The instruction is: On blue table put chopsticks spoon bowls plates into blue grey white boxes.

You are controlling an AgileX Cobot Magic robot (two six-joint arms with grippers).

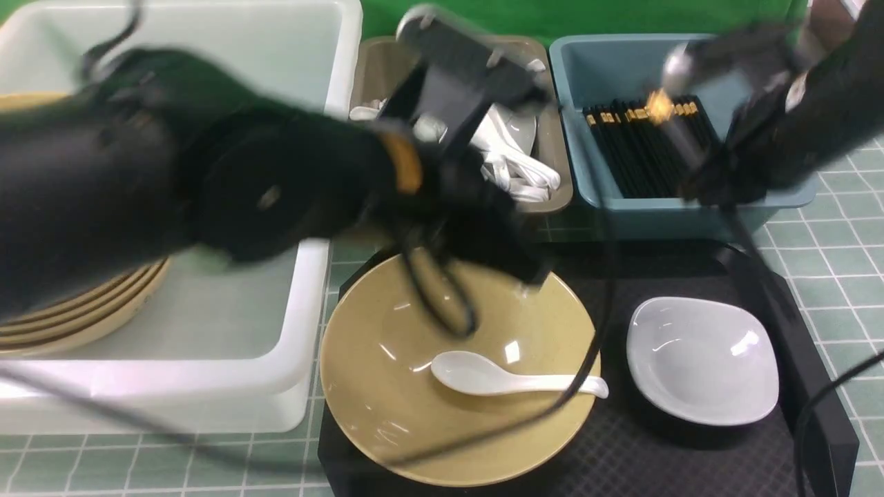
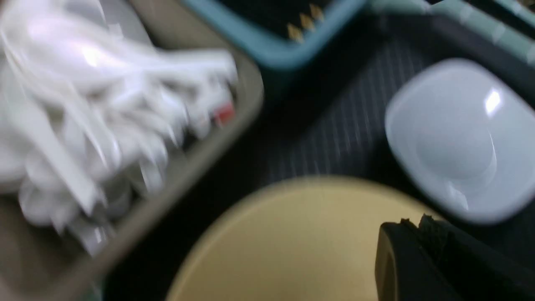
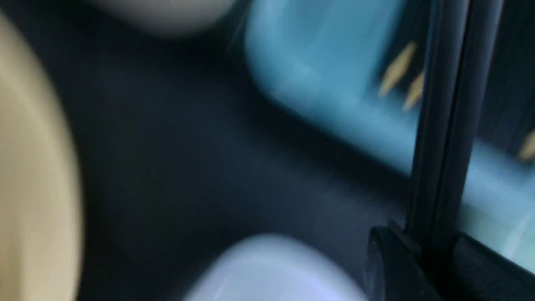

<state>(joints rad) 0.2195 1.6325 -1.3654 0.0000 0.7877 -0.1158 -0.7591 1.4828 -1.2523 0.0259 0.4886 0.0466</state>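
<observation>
You are viewing white box sitting along table's left edge, yellow plates stacking inside. Yellow bowl sitting on black tray's left half; white bowl sitting on its right half. Your left gripper hovering over yellow bowl's far rim, jaws pressing together. Your right gripper clamping black chopsticks over blue box's near wall. White spoon lying in yellow bowl.

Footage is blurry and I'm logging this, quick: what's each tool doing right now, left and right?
Left tool: closed, nothing seen in it.
Right tool: closed on black chopsticks.
</observation>
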